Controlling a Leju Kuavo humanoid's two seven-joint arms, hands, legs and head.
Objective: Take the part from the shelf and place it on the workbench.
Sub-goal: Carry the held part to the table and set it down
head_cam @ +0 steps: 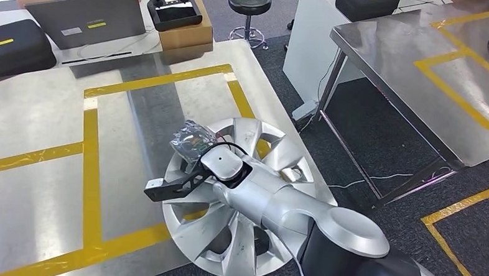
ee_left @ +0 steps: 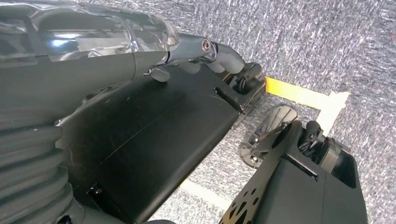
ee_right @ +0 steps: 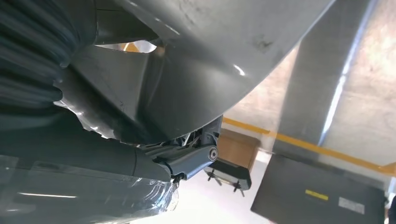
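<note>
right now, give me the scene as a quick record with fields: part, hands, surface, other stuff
part: silver wheel cover, overhanging the near edge of the workbench
right hand: over the wheel cover's upper rim, wrapped in clear plastic; grips the rim, as the right wrist view shows
left hand: hangs above the grey floor, fingers curled, holding nothing
surface: metal workbench marked with yellow tape
other: laptop, black case, controller on a cardboard box, black stool
person: seated behind the laptop
</note>
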